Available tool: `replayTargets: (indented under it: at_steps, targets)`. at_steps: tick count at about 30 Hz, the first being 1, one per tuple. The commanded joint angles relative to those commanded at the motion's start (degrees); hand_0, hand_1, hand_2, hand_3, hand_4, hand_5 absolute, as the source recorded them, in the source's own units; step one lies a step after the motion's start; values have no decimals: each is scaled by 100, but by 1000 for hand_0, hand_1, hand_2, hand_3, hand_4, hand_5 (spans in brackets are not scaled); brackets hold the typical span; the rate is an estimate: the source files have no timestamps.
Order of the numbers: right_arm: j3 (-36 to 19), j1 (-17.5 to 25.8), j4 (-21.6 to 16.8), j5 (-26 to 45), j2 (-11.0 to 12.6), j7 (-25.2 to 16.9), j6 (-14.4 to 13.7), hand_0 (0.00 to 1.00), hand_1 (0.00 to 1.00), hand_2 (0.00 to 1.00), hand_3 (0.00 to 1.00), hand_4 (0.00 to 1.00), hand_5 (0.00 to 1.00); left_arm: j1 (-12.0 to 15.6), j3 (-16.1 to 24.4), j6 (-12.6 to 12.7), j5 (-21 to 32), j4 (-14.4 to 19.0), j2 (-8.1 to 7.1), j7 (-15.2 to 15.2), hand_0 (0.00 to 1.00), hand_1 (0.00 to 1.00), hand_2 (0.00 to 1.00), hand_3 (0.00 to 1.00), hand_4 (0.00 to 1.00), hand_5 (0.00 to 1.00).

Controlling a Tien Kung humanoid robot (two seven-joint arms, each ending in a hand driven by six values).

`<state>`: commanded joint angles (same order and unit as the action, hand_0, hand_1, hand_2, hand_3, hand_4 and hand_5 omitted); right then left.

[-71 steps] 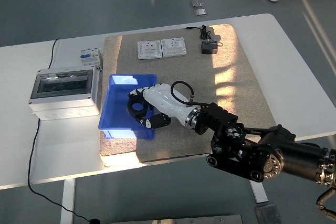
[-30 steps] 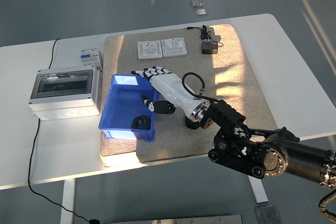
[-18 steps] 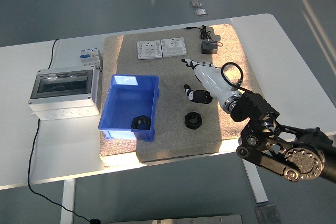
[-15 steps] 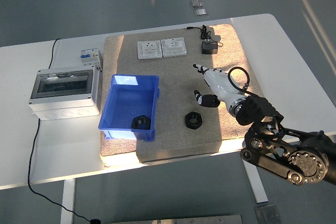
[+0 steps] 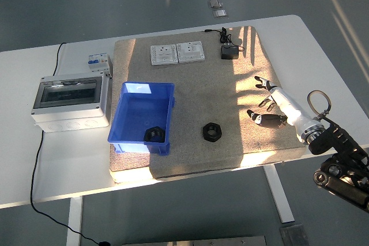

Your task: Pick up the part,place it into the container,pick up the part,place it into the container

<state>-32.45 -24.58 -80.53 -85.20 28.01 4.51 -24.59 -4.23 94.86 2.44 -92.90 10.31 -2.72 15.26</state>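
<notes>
One black part [image 5: 154,134] lies in the blue container [image 5: 142,117], the other part [image 5: 212,131] on the mat toward the surface's near edge; the right hand [image 5: 271,106], fingers spread empty, should descend squarely over it before closing.

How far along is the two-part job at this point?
About halfway. One black hex nut part lies inside the blue plastic bin. The second black hex nut sits on the beige mat, right of the bin, ungrasped. The right hand is open and empty over the mat's right side. Left: pick up and bin that nut.
</notes>
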Motion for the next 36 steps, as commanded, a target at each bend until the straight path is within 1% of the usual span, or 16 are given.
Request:
replayTargets:
  at_steps: [1, 3, 4, 9, 10, 15, 16, 21, 23, 26, 29, 36]
  targets:
    - [83, -36, -7, -77, -25, -118, 70, 635, 649, 838, 891, 622, 67, 7, 9, -4, -22, 0, 5, 7, 697, 694, 717, 576, 467, 595]
    - [226, -121, -29, -222, -76, -145, 201, 635, 649, 838, 891, 622, 67, 18, 18, -9, -46, 0, 10, 17, 697, 694, 717, 576, 467, 595]
    - [299, -175, -48, -304, -101, -102, 275, 661, 730, 863, 902, 599, 34, 22, 24, -12, -58, 0, 12, 22, 696, 695, 717, 576, 467, 595]
    - [681, -524, -236, -775, -149, 390, 687, 661, 730, 863, 902, 599, 34, 14, 48, -25, -119, 0, 16, 19, 696, 695, 717, 576, 467, 595]
    - [724, -565, -252, -808, -149, 446, 721, 689, 820, 885, 924, 542, 2, 7, 42, -24, -106, 0, 16, 10, 696, 695, 717, 576, 467, 595]
    - [1037, -880, -251, -855, -177, 617, 904, 689, 820, 885, 924, 542, 2, -35, -27, -30, -20, 0, 20, -39, 696, 695, 717, 576, 467, 595]
    - [1111, -964, -232, -853, -187, 632, 943, 696, 843, 890, 935, 569, 2, -46, -31, -37, -26, 0, 23, -41, 695, 694, 717, 574, 465, 595]
    - [1455, -1354, -84, -827, -215, 680, 1169, 696, 843, 890, 935, 569, 2, -104, -12, -80, -121, 0, 41, -39, 695, 694, 717, 574, 465, 595]
    - [1565, -1446, -43, -809, -179, 696, 1272, 698, 848, 892, 939, 562, 2, -120, -17, -92, -130, 0, 45, -39, 695, 694, 717, 573, 464, 594]
    - [1665, -1491, -36, -766, -110, 712, 1377, 698, 848, 892, 939, 562, 2, -123, -27, -100, -115, 0, 44, -37, 695, 694, 717, 573, 464, 594]
    - [1708, -1492, -58, -770, -78, 726, 1412, 701, 858, 901, 954, 564, 2, -117, -33, -99, -92, 0, 42, -32, 695, 694, 717, 573, 465, 598]
    - [1754, -1541, -92, -1026, -182, 827, 1471, 703, 861, 904, 955, 558, 2, -143, -3, -108, -145, 0, 50, -41, 696, 694, 719, 573, 466, 598]
